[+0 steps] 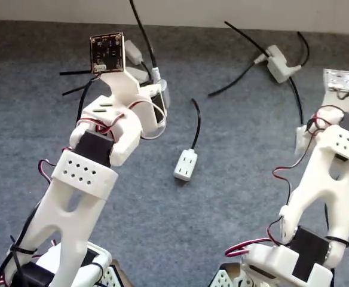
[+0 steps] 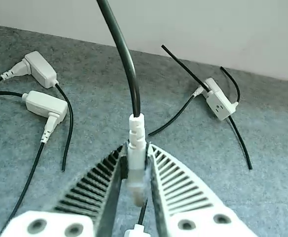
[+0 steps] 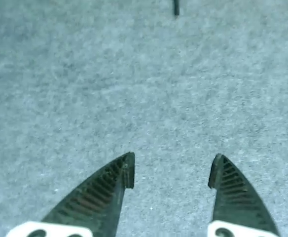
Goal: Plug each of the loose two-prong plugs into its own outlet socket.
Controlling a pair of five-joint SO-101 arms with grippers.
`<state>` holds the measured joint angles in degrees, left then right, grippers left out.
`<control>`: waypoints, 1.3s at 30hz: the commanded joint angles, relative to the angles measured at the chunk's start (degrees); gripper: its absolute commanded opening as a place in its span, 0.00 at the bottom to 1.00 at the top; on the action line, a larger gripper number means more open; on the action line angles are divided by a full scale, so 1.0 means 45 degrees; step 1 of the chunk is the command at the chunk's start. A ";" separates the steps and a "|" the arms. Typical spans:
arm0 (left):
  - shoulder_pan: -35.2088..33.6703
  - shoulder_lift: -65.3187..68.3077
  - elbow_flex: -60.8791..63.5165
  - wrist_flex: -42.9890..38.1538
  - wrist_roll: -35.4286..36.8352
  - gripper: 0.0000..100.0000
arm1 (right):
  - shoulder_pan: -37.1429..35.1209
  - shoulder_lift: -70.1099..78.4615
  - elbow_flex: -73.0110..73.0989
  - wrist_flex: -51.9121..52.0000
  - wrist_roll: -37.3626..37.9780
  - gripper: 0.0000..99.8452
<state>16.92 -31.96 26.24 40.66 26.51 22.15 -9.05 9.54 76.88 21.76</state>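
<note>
Left pincer (image 2: 137, 154) was clamped on a white 2-prong plug (image 2: 136, 129), its black cord (image 2: 126, 64) rising away, at the upper left of the high view. Right pincer (image 3: 172, 165) hung spread wide above the grey surface (image 3: 134, 89). 1 white outlet socket (image 1: 186, 164) lay at frame centre, a second socket (image 1: 277, 64) at upper right.

White plastic links of the left arm (image 1: 82, 173) and the right arm (image 1: 324, 173) carry round holes, black servo blocks (image 1: 94, 148), looping red wires (image 1: 249, 244) and ribbed, tapering fingers (image 3: 102, 195). A small bare circuit board (image 1: 107, 52) sits on the left wrist.
</note>
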 commanded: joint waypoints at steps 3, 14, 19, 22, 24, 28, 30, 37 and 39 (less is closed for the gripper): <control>0.0088 -0.0713 -0.0576 -0.0430 0.4513 0.01 | -0.1573 -0.0283 -0.0186 0.1201 0.0020 0.24; 0.1358 -0.5792 0.3624 -0.1192 1.3363 0.01 | -0.3311 -0.1123 -0.0205 0.2198 0.0020 0.04; 0.1670 -0.8020 0.6886 -0.4474 1.3441 0.01 | -0.4171 -0.3702 -0.0107 0.2256 0.0020 0.01; 0.1670 -0.8313 0.8840 -0.7131 1.3441 0.01 | -0.5382 -0.5148 0.0264 0.2647 0.0020 0.01; 0.1670 -0.8195 0.9661 -0.8674 1.3441 0.01 | -0.6437 -0.5910 0.0576 0.2999 0.0020 0.01; 0.1690 -0.8000 1.0247 -1.0256 1.3441 0.01 | -0.8762 -0.6613 0.0694 0.4054 -0.0391 0.01; 0.1748 -0.7980 1.0383 -1.0452 1.3441 0.01 | -0.9582 -0.6632 0.0615 0.4249 -0.1465 0.01; 0.1729 -0.8059 1.1067 -1.1429 1.3460 0.01 | -1.1380 -0.6300 -0.0361 0.3937 -0.3126 0.01; 0.1709 -0.8078 1.1282 -1.1761 1.3460 0.01 | -1.1360 -0.5656 -0.0908 0.3897 -0.3302 0.01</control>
<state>24.40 -67.82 76.79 -9.27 86.64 -28.31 -36.92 10.51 95.52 8.75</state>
